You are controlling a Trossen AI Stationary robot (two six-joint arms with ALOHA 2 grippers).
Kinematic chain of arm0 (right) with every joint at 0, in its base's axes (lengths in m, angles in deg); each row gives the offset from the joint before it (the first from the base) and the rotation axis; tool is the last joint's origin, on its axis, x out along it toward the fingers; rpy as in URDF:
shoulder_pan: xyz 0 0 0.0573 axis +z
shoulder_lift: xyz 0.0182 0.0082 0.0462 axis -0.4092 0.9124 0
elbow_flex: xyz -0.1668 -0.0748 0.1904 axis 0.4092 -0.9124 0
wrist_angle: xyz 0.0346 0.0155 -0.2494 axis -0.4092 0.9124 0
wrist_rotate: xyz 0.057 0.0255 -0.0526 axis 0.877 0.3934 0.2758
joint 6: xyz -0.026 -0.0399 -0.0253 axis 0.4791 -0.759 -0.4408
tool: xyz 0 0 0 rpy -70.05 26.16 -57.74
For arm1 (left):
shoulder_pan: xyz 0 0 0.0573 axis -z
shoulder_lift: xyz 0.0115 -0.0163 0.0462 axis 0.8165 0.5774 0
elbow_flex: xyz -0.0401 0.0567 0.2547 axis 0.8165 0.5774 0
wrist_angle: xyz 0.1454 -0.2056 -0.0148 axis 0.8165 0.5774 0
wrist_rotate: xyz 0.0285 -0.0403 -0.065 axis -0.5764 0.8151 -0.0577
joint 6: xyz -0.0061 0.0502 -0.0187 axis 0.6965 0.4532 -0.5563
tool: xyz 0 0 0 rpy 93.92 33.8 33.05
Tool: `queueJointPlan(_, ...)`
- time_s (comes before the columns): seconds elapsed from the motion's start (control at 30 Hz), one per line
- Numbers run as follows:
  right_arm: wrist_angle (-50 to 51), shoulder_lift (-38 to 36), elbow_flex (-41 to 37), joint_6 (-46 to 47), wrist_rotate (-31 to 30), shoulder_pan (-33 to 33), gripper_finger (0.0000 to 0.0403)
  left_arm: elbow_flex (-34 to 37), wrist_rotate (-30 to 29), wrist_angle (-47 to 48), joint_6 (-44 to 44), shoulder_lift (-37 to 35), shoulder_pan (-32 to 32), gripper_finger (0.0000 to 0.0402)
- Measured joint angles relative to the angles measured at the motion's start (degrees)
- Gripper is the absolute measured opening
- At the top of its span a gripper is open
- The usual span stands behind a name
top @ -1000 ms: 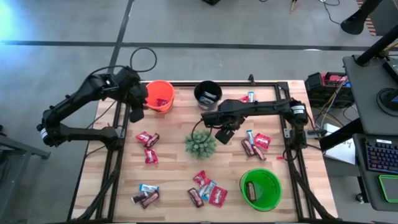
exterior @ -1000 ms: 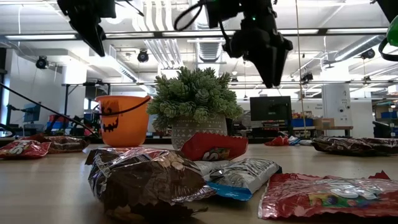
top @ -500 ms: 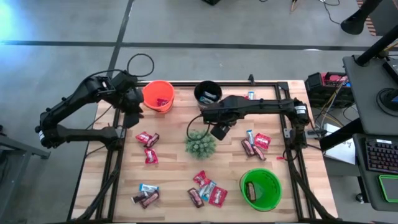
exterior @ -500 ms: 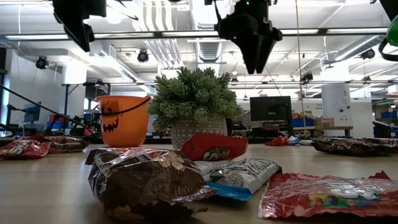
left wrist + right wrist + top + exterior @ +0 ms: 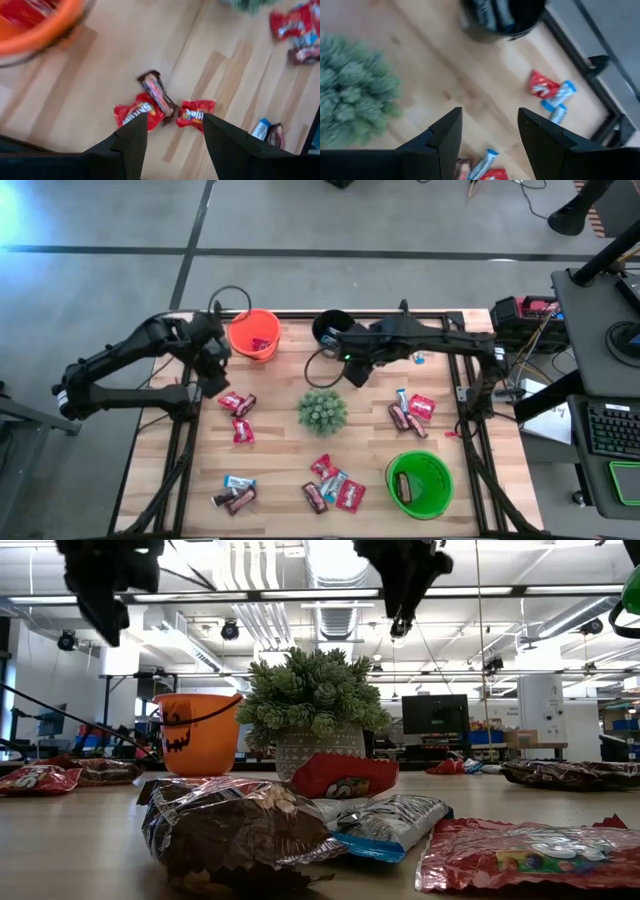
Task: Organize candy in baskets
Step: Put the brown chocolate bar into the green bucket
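Now we have both arms up over the far half of the wooden table (image 5: 275, 465), and neither carries anything. Our left gripper (image 5: 172, 131) hangs with its fingers spread and empty, just near of the orange basket (image 5: 254, 334) and over a small cluster of two red candies (image 5: 137, 112) and a brown bar (image 5: 157, 91). Our right gripper (image 5: 487, 131) is likewise wide apart and empty, hovering beside the black basket (image 5: 333, 328), which already holds blue-and-silver bars. The green basket (image 5: 420, 483) sits at the near right with something dark inside. Many candies remain loose: a group at the near middle (image 5: 333, 485), another near the right edge (image 5: 410, 410), a few at the near left (image 5: 235, 493). Our worry is the left cluster: the three wrappers touch and overlap, so closing there could pinch two colours at once or skid a slick wrapper away. The spiky green plant (image 5: 322, 411) also stands where the right arm might brush it.
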Motion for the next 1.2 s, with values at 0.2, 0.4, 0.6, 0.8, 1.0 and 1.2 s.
queueJointPlan(0.2, 0.3, -4.31, -0.11, 1.53, -0.36, -1.2, 0.0185, 6.29, -0.01, -5.3, -6.3, -3.25, 5.55, 0.0174)
queueJointPlan(0.4, 0.19, -6.12, -0.15, 2.05, -0.38, -1.69, 0.0185, 9.59, -7.2, -7.9, -11.59, -3.2, 10.88, 0.0174)
queueJointPlan(0.6, 0.02, -6.0, -0.17, 2.16, -0.24, -1.75, 0.0185, 12.64, -12.18, -13.8, -16.95, -0.88, 15.64, 0.0174)
queueJointPlan(0.8, -0.02, -5.87, -0.17, 2.16, 0.17, -1.75, 0.0185, 15.12, -17.99, -15.8, -24.12, 2.62, 18.92, 0.0174)
queueJointPlan(1.0, -0.01, -5.87, -0.17, 1.94, 0.19, -1.75, 0.0185, 15.88, -19.32, -16.11, -27.1, 7.21, 20.68, 0.0174)
queueJointPlan(1.2, -0.01, -5.87, -0.19, 1.59, 0.19, -1.75, 0.0185, 15.88, -19.37, -18.76, -29.18, 11.97, 22.09, 0.0174)
